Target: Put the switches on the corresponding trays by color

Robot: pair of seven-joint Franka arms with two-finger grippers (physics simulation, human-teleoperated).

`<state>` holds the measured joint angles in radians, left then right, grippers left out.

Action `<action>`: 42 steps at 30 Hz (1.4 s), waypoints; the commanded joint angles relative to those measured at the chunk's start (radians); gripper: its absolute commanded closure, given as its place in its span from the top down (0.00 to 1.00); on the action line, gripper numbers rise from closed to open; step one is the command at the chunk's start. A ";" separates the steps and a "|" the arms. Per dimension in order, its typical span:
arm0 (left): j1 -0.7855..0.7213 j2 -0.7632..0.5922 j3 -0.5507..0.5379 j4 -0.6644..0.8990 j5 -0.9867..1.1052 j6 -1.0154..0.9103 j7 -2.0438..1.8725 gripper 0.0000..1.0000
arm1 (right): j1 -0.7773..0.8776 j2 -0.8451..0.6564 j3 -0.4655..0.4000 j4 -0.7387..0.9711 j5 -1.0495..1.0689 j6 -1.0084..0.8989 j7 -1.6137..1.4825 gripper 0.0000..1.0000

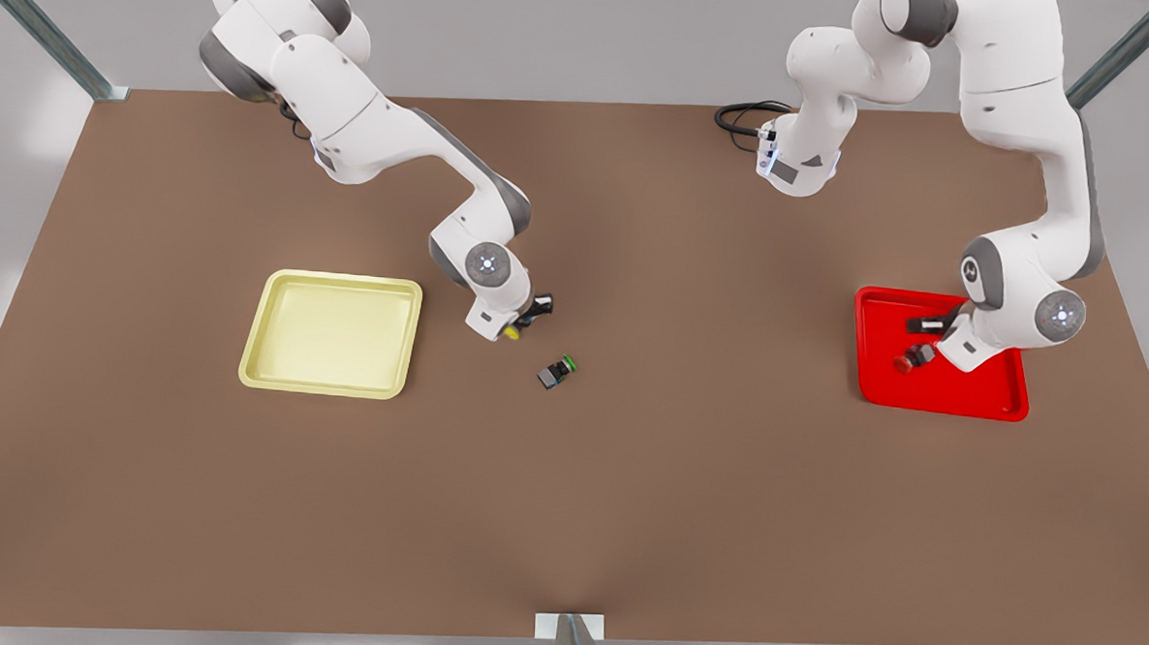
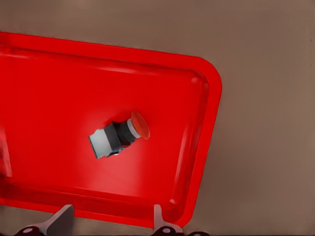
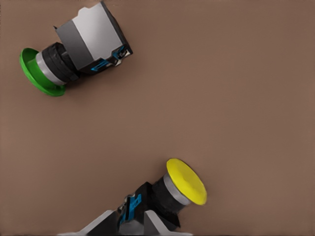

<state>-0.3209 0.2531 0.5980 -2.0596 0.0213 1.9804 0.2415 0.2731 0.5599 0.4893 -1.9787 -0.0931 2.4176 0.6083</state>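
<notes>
In the front view the yellow-capped switch [image 1: 512, 333] [image 3: 184, 182] is on that view's left side, and my right gripper [image 1: 526, 318] [image 3: 130, 223] is shut on its black body, close over the brown table. The pale yellow tray [image 1: 331, 336] lies further to that view's left and has nothing in it. On the front view's right, the red-capped switch [image 1: 912, 359] [image 2: 120, 135] lies on its side inside the red tray [image 1: 930, 394] [image 2: 49, 98]. My left gripper [image 1: 931, 326] [image 2: 110, 223] hovers over that tray, open and holding nothing.
A green-capped switch [image 1: 556, 371] [image 3: 74, 49] lies on its side on the table, just beside the right gripper. A black cable [image 1: 743, 117] loops at the back near the arm base. Bare tabletop stretches between the two trays and toward the front edge.
</notes>
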 commanded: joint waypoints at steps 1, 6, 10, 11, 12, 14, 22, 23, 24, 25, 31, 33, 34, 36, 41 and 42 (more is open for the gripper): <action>-0.003 0.006 -0.013 0.068 0.003 -0.050 -0.002 1.00 | 0.000 -0.002 0.000 -0.002 0.007 0.002 -0.005 1.00; -0.014 -0.227 -0.257 0.622 -0.049 -0.583 -0.067 1.00 | 0.029 -0.046 0.002 -0.032 0.007 0.014 0.378 1.00; 0.198 -0.177 -0.550 0.630 0.023 -0.595 -0.177 1.00 | 0.047 -0.052 0.002 -0.086 0.007 0.123 0.623 1.00; 0.198 -0.136 -0.555 0.709 0.019 -0.626 -0.182 1.00 | 0.051 -0.040 0.000 -0.084 0.007 0.127 0.657 1.00; 0.198 -0.144 -0.557 0.713 0.025 -0.617 -0.173 1.00 | 0.049 -0.026 -0.005 -0.078 0.009 0.126 0.657 1.00; 0.198 -0.170 -0.558 0.705 0.023 -0.626 -0.166 1.00 | 0.051 -0.018 -0.006 -0.084 -0.004 0.115 0.628 1.00; 0.195 -0.143 -0.572 0.685 -0.009 -0.551 -0.156 1.00 | 0.037 -0.037 -0.008 -0.101 -0.004 0.087 0.881 1.00; 0.195 -0.143 -0.572 0.682 -0.009 -0.549 -0.157 1.00 | 0.037 -0.028 -0.009 -0.098 -0.002 0.090 0.881 1.00; 0.195 -0.143 -0.572 0.682 -0.009 -0.551 -0.157 1.00 | 0.037 -0.022 -0.011 -0.098 -0.002 0.092 0.881 1.00; 0.195 -0.143 -0.572 0.682 -0.009 -0.554 -0.157 1.00 | 0.038 -0.003 -0.012 -0.094 -0.004 0.113 0.877 1.00; 0.195 -0.141 -0.567 0.685 -0.007 -0.549 -0.157 1.00 | 0.040 0.029 -0.035 -0.101 -0.042 0.130 0.867 1.00; 0.195 -0.143 -0.566 0.687 -0.007 -0.549 -0.157 1.00 | 0.051 0.046 -0.035 -0.098 -0.043 0.150 0.867 1.00; 0.197 -0.143 -0.564 0.687 -0.007 -0.549 -0.157 1.00 | 0.051 0.047 -0.035 -0.100 -0.043 0.156 0.866 1.00; 0.197 -0.143 -0.564 0.687 -0.007 -0.549 -0.157 1.00 | 0.054 0.055 -0.034 -0.097 -0.048 0.160 0.863 1.00; 0.195 -0.141 -0.563 0.687 -0.006 -0.549 -0.157 1.00 | 0.055 0.080 -0.026 -0.092 -0.048 0.173 0.855 1.00; 0.195 -0.141 -0.563 0.687 -0.006 -0.549 -0.157 1.00 | 0.064 0.081 -0.026 -0.092 -0.048 0.173 0.854 1.00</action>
<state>-0.1256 0.1121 0.0353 -1.3729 0.0150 1.4312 0.0844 0.3368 0.6411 0.4633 -2.0705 -0.1432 2.5916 1.4589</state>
